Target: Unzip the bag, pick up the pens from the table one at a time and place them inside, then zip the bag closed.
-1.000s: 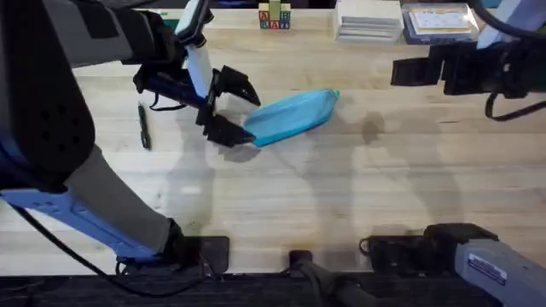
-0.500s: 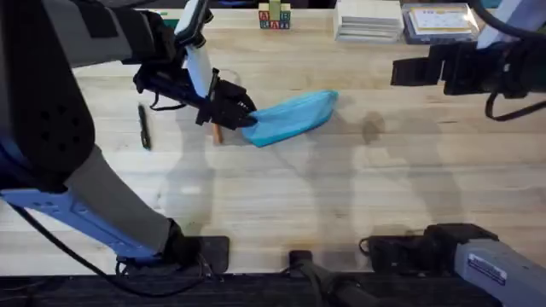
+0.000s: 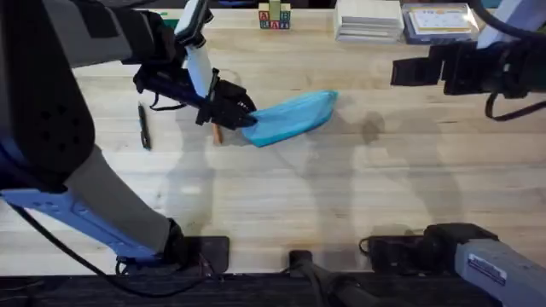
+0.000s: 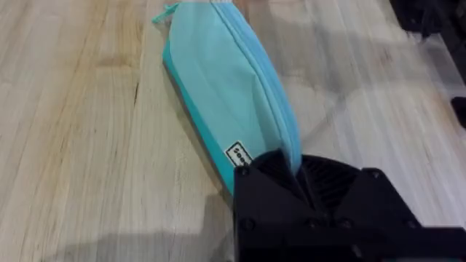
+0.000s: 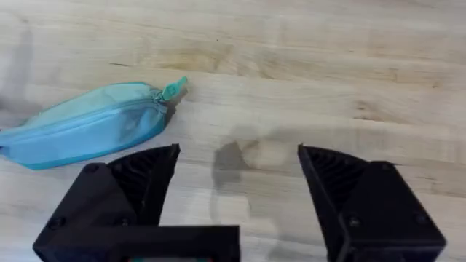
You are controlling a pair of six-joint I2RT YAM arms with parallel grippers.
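The light blue bag lies slanted on the wooden table, its zipper running along the top. My left gripper is shut on the bag's left end. A short piece of the orange pen pokes out just below that gripper. Farther left lies the black pen. My right gripper hangs open off to the bag's right, apart from it, and the right wrist view shows the bag with its zipper pull beyond the spread fingers.
At the table's far edge stand coloured letter blocks, a stack of white paper and a flat box. Bare wood stretches in front of the bag.
My left gripper, open around the bag's left end a second ago, has shut on it. The orange pen now shows below it. The right arm has not moved.
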